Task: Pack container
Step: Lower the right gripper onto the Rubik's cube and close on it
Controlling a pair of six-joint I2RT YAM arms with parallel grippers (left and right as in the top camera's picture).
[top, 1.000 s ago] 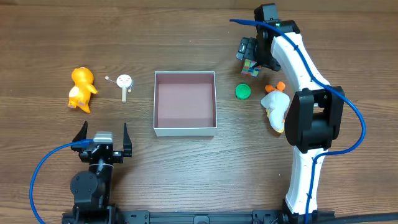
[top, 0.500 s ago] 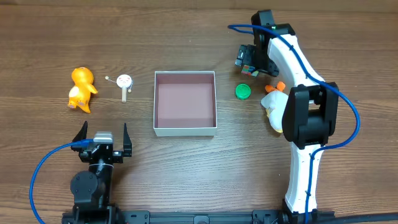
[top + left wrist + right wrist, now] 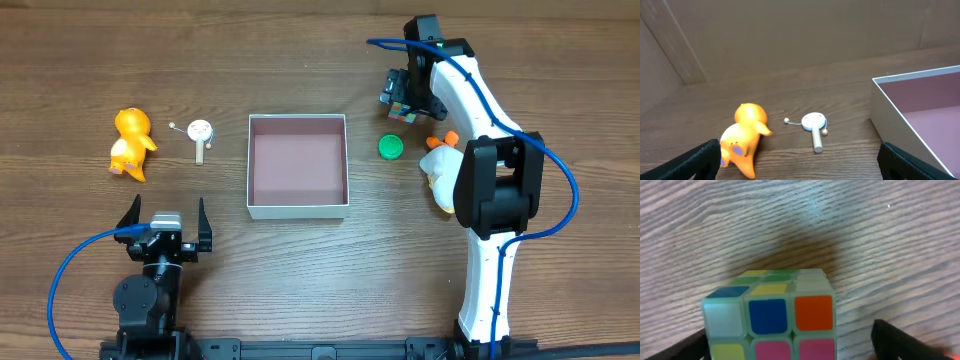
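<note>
Since a second ago only the right arm has shifted, its elbow swinging a little toward the middle of the table while the toys and the box lie as they did. The right end effector (image 3: pixel 402 98) sits over a colour cube (image 3: pixel 769 315) near the far edge, on the right half of the table. In the wrist view its fingers stand on either side of the cube with some gap on one side, so I cannot tell whether it is gripping yet. The left end effector (image 3: pixel 167 205) is spread wide and holds nothing, parked near the near edge on the left.

The container (image 3: pixel 297 210) stands in the middle of the table, and its reddish inside is bare. Nothing is packed yet, so the job looks to be at its first pick.

Still outside:
- the cube
- a green cap (image 3: pixel 390 148) just right of the container
- a white duck (image 3: pixel 440 172) beside the cap, partly under the right arm
- a small hand drum (image 3: pixel 200 131) left of the container
- an orange toy animal further toward the left edge
</note>
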